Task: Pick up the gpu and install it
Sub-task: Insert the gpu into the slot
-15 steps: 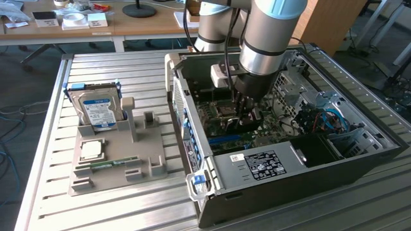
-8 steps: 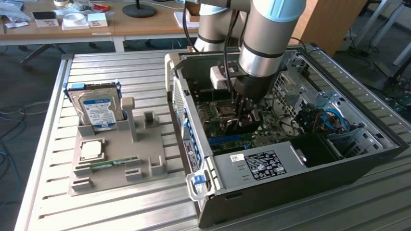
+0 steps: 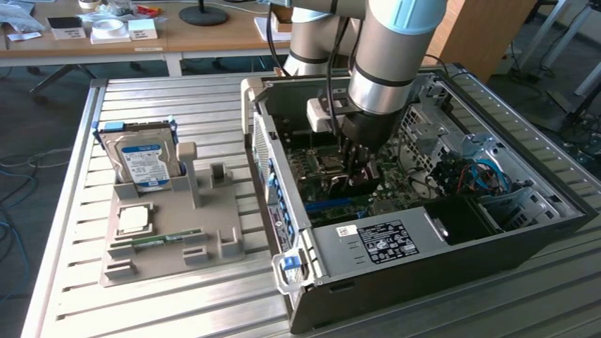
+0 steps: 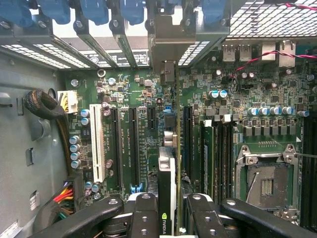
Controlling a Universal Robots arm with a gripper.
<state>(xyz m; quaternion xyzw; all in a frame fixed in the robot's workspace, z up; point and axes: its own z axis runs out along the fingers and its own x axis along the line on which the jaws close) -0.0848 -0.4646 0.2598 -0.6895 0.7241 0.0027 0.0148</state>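
My hand [image 4: 167, 218] is clamped on the gpu [image 4: 167, 173], held edge-on inside the computer case [image 3: 526, 232], just above the motherboard [image 4: 143, 94]. If its edge misses the slot [image 4: 187, 139] beneath my fingertips, I risk scraping neighbouring components or jamming the bracket.

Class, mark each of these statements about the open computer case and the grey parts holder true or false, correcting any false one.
1. The gripper clamps the thin dark gpu card edge-on above the green motherboard. True.
2. The silver hard drive with a blue-white label lies inside the black computer case. False: it stands in the grey parts holder outside the case.
3. The processor socket is covered by a fan. False: it sits bare.
4. The case's side is open. True.
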